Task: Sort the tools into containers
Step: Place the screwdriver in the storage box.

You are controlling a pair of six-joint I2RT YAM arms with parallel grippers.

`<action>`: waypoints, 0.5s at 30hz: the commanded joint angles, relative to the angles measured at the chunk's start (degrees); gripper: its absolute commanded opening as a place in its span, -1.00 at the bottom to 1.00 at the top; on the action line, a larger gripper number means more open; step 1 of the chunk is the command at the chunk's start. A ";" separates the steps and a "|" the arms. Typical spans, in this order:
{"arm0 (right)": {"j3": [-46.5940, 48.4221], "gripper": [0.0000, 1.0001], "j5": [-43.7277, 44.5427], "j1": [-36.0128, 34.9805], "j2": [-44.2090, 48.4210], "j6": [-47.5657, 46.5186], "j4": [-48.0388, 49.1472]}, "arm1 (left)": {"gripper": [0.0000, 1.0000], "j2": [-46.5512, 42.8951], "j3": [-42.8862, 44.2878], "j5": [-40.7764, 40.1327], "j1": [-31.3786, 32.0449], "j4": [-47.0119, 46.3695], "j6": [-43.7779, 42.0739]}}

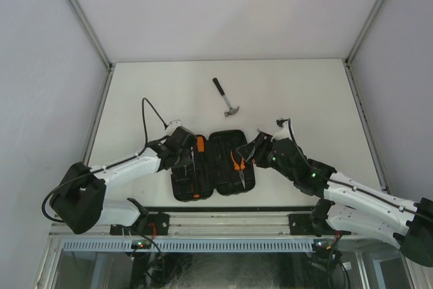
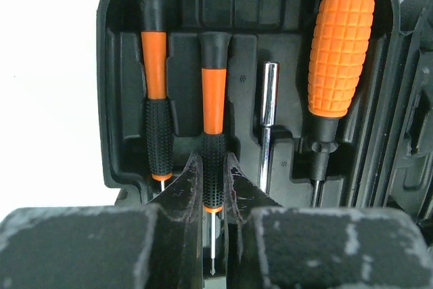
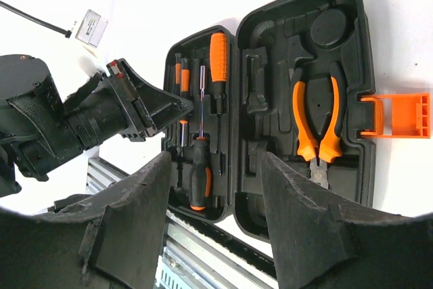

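Note:
The black tool case (image 1: 223,181) lies open near the table's front edge. My left gripper (image 2: 213,164) is shut on a slim black-and-orange screwdriver (image 2: 214,99) lying in its slot in the case's left half (image 2: 115,99). Another slim screwdriver (image 2: 156,99), a chrome bit holder (image 2: 268,109) and an orange-handled screwdriver (image 2: 340,52) lie in slots beside it. The orange-handled pliers (image 3: 316,123) sit in the right half (image 3: 270,38), and a black-handled screwdriver (image 3: 198,181) lies in the left half. My right gripper (image 3: 216,159) hangs open over the case with nothing between its fingers. The claw hammer (image 1: 226,97) lies on the table beyond the case.
The case's orange latch (image 3: 399,114) sticks out from its right side. A small white box (image 3: 90,27) on a black cable is the camera on my left wrist. White walls enclose the table, and a metal rail (image 1: 223,220) runs along its front edge.

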State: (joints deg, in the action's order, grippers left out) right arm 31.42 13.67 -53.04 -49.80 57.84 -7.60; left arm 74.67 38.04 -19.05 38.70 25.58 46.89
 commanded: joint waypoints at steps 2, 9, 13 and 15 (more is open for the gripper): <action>0.40 0.09 1.18 -0.56 -0.11 0.51 0.74 | -0.91 0.41 1.63 2.52 -1.79 -3.95 -0.25; 0.44 0.09 1.36 -0.79 -0.19 0.67 0.65 | -0.60 1.59 1.63 3.23 -2.40 -4.69 -0.55; 0.40 0.09 1.52 -0.90 -0.19 0.65 0.56 | -0.42 1.20 1.60 2.93 -2.49 -3.96 -0.40; 0.42 0.09 1.53 -1.01 -0.21 0.62 0.56 | -0.34 0.84 1.50 2.80 -2.57 -3.59 -0.36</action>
State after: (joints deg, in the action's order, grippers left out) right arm 31.42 14.44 -53.41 -50.00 57.95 -7.64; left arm 75.99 38.04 -17.34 36.38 23.68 46.81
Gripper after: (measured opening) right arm 0.547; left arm 0.300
